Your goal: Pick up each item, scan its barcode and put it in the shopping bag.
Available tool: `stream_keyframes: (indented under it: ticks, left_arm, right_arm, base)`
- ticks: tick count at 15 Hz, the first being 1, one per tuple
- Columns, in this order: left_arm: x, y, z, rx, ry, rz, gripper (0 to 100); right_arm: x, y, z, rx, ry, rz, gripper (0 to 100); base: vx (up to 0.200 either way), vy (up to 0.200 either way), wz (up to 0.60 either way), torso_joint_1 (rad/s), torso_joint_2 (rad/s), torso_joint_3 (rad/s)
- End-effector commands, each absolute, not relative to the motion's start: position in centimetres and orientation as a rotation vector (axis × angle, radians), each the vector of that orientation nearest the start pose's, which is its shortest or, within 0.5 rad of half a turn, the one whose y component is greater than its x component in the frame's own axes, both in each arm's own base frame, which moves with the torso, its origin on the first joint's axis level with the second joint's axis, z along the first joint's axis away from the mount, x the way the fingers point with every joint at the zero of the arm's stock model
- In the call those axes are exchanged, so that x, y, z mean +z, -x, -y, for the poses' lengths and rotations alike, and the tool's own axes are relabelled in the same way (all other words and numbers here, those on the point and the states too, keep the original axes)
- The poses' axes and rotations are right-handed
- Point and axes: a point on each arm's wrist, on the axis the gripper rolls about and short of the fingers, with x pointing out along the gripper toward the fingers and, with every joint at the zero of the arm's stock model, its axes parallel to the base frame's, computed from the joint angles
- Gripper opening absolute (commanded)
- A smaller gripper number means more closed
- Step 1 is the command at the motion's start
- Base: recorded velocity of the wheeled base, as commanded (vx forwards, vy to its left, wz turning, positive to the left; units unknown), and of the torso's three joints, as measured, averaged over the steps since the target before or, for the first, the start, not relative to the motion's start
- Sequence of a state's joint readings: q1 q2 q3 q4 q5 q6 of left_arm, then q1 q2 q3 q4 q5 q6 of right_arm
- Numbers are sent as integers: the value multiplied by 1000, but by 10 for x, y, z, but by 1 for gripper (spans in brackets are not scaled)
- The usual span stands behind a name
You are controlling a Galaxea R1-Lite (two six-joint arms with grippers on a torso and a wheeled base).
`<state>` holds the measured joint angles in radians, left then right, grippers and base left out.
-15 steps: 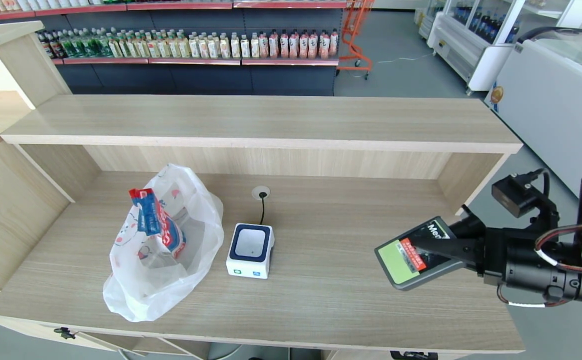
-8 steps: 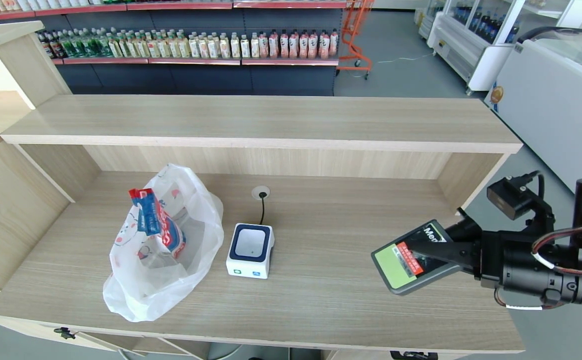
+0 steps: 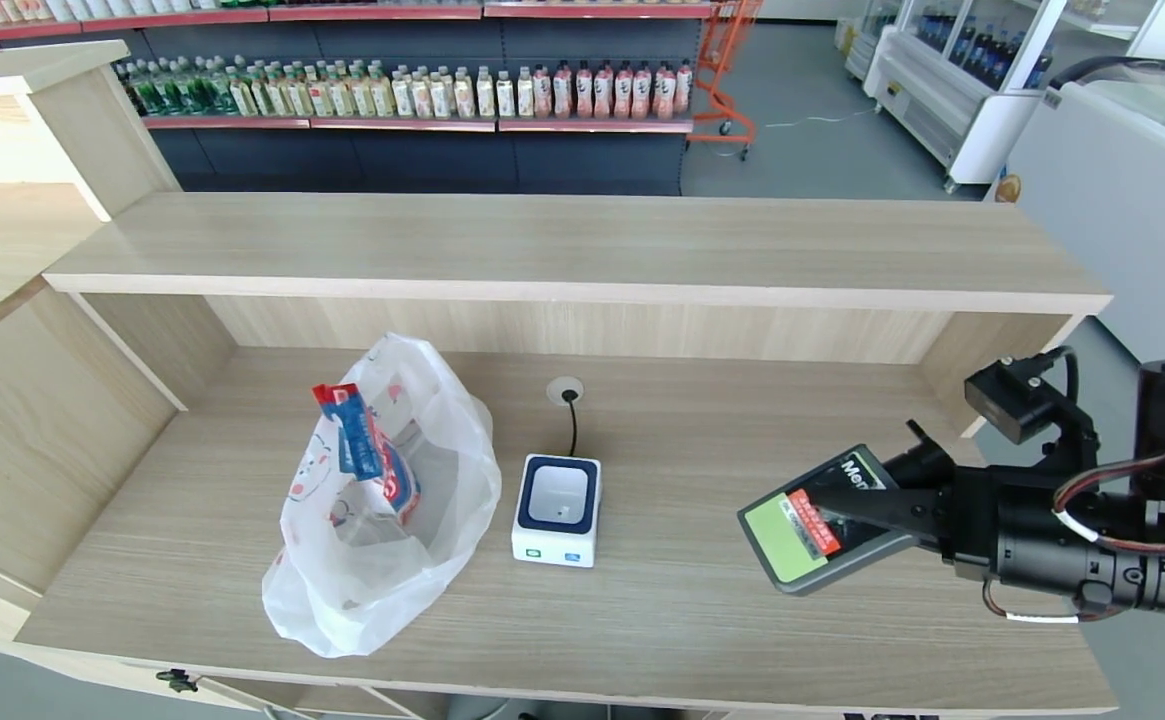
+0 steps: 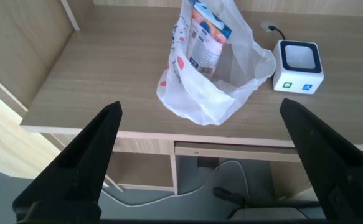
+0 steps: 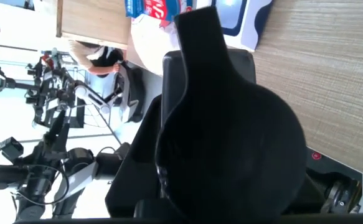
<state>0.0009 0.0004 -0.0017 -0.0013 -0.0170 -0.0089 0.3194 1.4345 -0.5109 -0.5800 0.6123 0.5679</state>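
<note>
On the left: left gripper (image 4: 201, 111), black fingers (image 4: 100, 143) spread wide, nothing between them, out past the near edge of the wooden counter (image 4: 94, 93).

On the left part of the counter: white plastic shopping bag (image 3: 382, 560), mouth open and facing up. Inside it: a blue, red and white packet (image 3: 367, 455), standing up and poking out of the top.

Just right of the bag: small white scanner (image 3: 555, 515) with a dark blue frame round its window. Behind it, a black cable (image 3: 572, 425) going to a round hole in the counter.

Well to the right of the scanner: flat grey box (image 3: 780, 535) with a green patch and a red label, tilted, up in the air over the counter. Pinched tight at its right end by the right gripper (image 3: 847, 505), one black finger (image 3: 882, 498) lying across its top face.
</note>
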Motion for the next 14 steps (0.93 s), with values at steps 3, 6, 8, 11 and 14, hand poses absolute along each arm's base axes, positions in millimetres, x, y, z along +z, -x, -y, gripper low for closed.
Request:
stream_keyframes:
  ticks: [3,6,8,11,14]
  left_arm:
    - [76,23,0,-17,8,3,100]
    - [76,23,0,-15,6,3,100]
    - [76,23,0,-15,5,3,100]
    - [76,23,0,-15,5,3,100]
    - [76,23,0,-17,3,3,100]
  right_arm:
    - [161,-214,-84,775,-538,-622,0]
    - [148,-232,-88,726,-410,-603,0]
    - [143,-246,-92,727,-372,-603,0]
    - [131,-266,-101,714,-328,-585,0]
    - [112,-282,-106,695,-274,-558,0]
  base:
    - [0,200,0,4,4,2]
    - [0,200,0,1,-1,-2]
    - [0,0,0,0,0,0]
    - [0,0,0,0,0,0]
    - [0,0,0,0,0,0]
